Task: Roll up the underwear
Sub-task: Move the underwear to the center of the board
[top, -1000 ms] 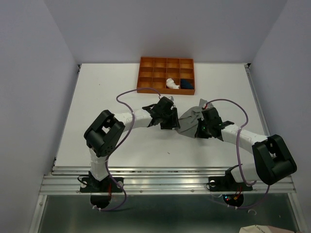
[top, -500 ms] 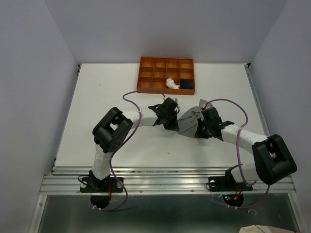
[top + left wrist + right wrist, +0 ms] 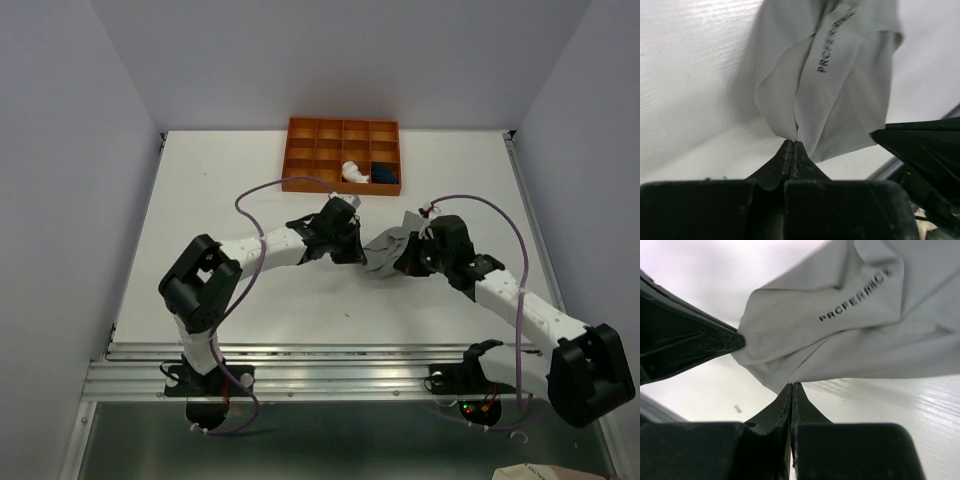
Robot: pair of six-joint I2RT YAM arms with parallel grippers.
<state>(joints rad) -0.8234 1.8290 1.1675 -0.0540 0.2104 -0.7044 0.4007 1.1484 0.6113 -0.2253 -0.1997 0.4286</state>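
**A:** What did you have closest in?

**B:** Mid-table [image 3: 200, 260], both arms reached in toward each other. My left claw [image 3: 792, 146] was pinched tight on a folded edge of the grey underwear [image 3: 840, 90], with the fingers pressed together and the cloth coming straight out of the tips. The right claw [image 3: 791, 387] was the same: jaws closed, gripping another edge of that garment.

**A:** Was the cloth lifted or lying down?

**B:** It was lifted. From above, the two wrists covered most of it, and only a crumpled grey patch showed between them. In the wrist views it bunched up and ran off the top of the frame. There was dark lettering on it, but it was too creased and blurred for me to read with confidence.

**A:** And farther back?

**B:** The orange tray [image 3: 291, 150] sat at the far edge. A pale garment [image 3: 353, 172] lay in one compartment of the near row, and a navy garment [image 3: 384, 173] was in the corner one beside it. They were too small for me to make out trim or an emblem.
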